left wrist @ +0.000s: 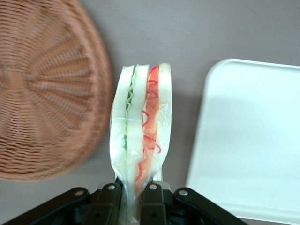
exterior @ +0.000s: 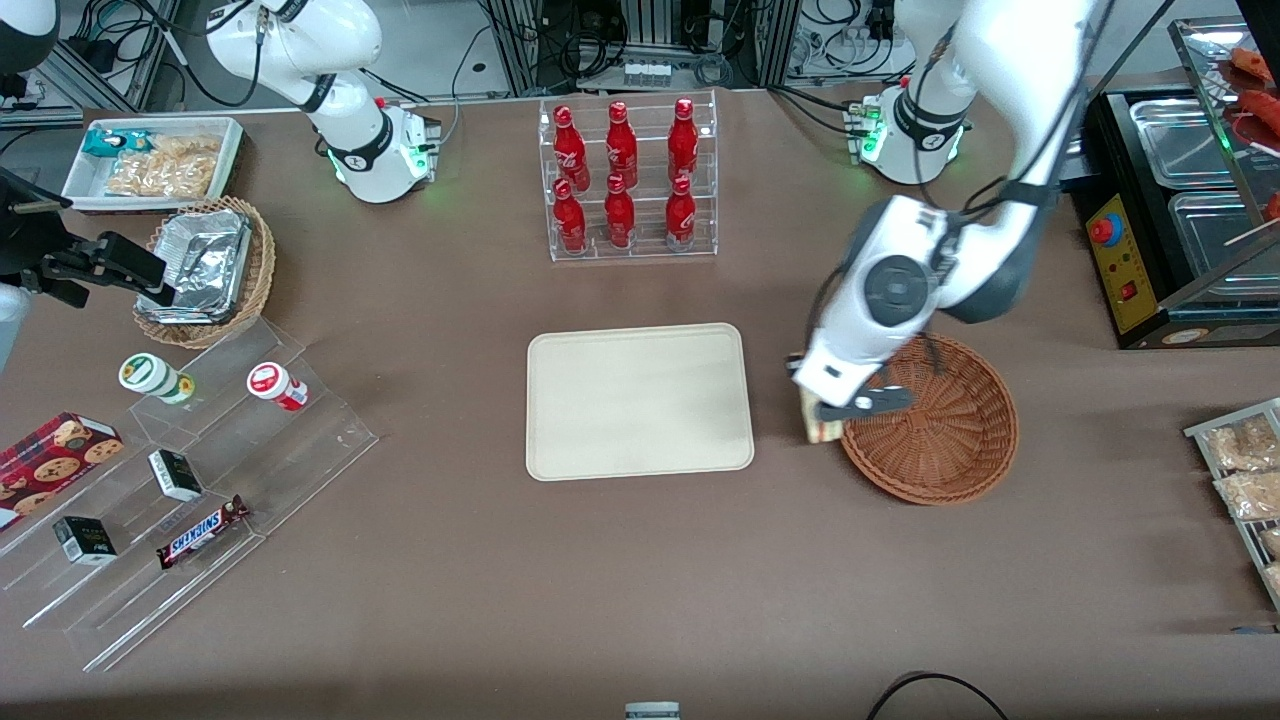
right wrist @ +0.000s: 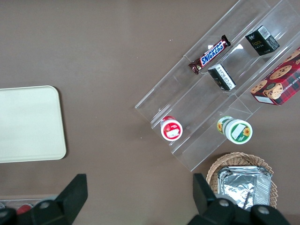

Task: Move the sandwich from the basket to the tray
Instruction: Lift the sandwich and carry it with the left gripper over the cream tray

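My left gripper is shut on the sandwich, a plastic-wrapped wedge of pale bread with red and green filling. It hangs above the bare table in the gap between the basket and the tray. In the front view only a sliver of the sandwich shows under the gripper. The wrist view has the reddish-brown basket to one side of the sandwich and the cream tray to the other. Nothing lies in the basket or on the tray.
An acrylic rack of red bottles stands farther from the front camera than the tray. Toward the parked arm's end are a stepped acrylic shelf with snacks, a lighter basket with foil container and a white snack bin. A black appliance stands at the working arm's end.
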Robot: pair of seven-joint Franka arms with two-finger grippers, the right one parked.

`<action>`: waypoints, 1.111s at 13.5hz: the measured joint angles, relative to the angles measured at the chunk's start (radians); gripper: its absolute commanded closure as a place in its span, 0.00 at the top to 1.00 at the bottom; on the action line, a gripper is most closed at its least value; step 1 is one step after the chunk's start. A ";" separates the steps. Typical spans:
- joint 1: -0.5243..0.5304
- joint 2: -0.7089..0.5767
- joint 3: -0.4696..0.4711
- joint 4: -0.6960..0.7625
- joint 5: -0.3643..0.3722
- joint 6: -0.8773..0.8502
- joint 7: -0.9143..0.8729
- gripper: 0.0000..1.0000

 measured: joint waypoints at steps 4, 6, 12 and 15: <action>-0.128 0.125 -0.001 0.150 0.000 0.000 -0.111 0.05; -0.164 0.192 -0.001 0.225 -0.001 0.000 -0.121 0.05; -0.259 0.359 -0.002 0.413 -0.002 0.000 -0.222 0.05; -0.275 0.433 -0.006 0.503 -0.002 0.000 -0.247 0.05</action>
